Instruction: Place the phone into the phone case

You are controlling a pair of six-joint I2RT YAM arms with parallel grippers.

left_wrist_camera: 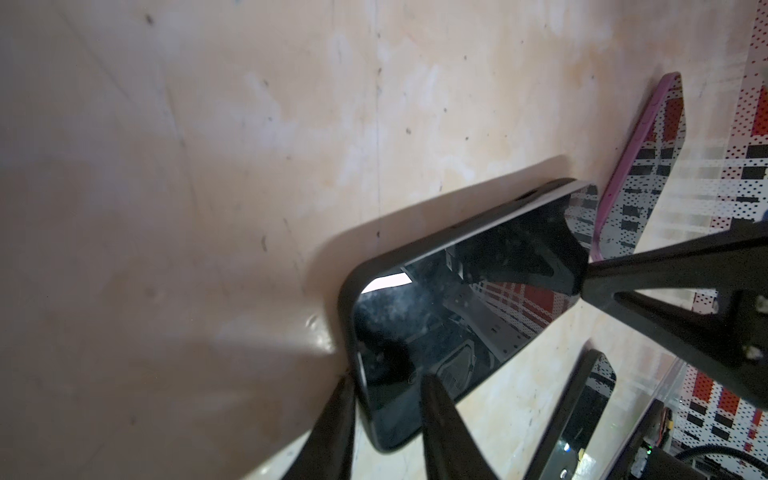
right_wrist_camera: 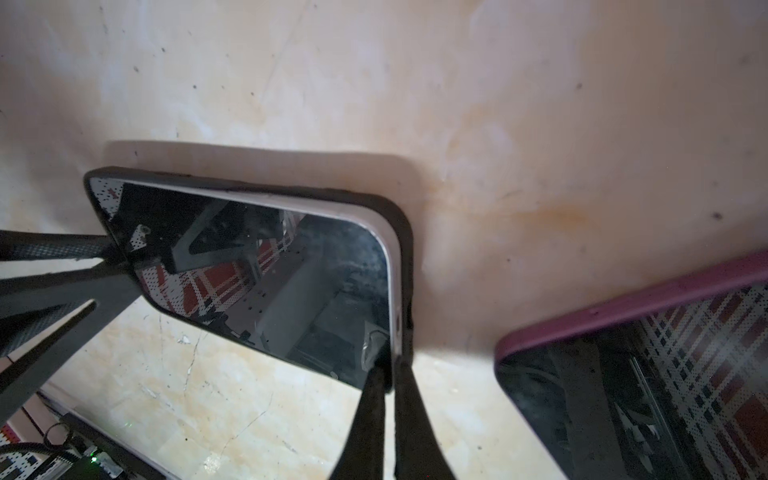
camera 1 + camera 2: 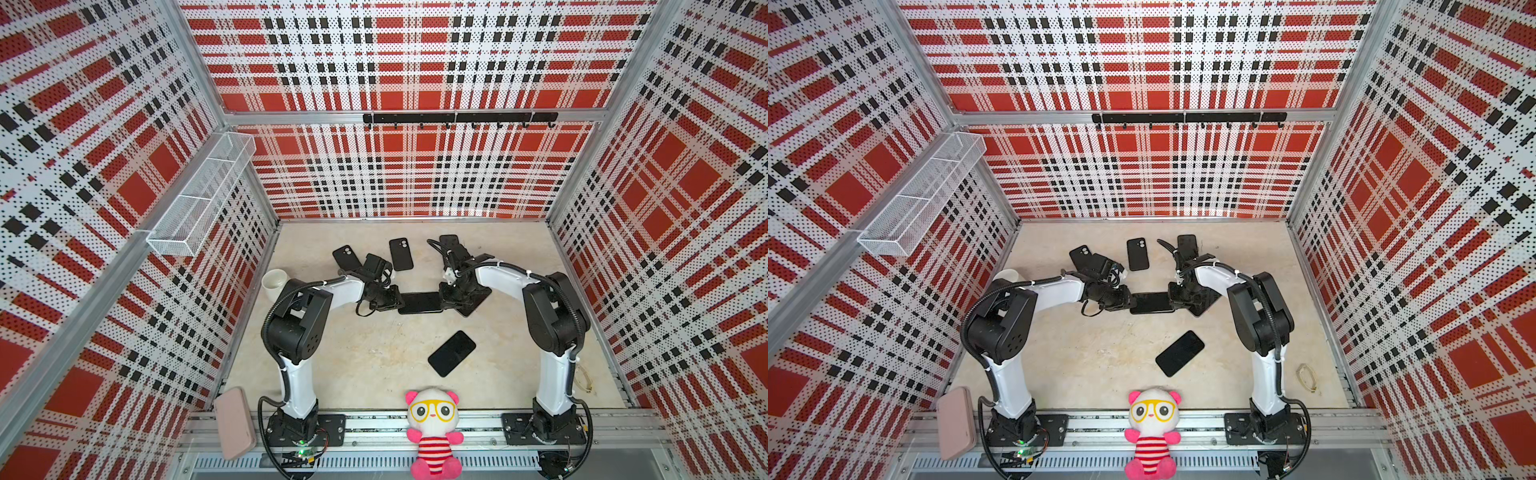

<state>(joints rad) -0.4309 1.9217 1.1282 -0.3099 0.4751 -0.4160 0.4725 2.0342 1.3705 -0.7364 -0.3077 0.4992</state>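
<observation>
Black glass-faced phone [image 3: 419, 302] sits mid-table, long axis running gripper to gripper. Left gripper [image 1: 388, 380] clamps one short end. Right gripper [image 2: 390, 368] pinches the other through the black rubbery phone case [image 2: 405, 249]. I judge the phone's pale edge unseated there, right arm nearer.

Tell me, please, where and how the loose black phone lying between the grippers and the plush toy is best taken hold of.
Grip the loose black phone across its two long edges near mid-length, coming straight down with the wrist turned to match its diagonal lie. It lies flat on the table, so likely only those thin parallel sides give the jaws opposing faces.
</observation>
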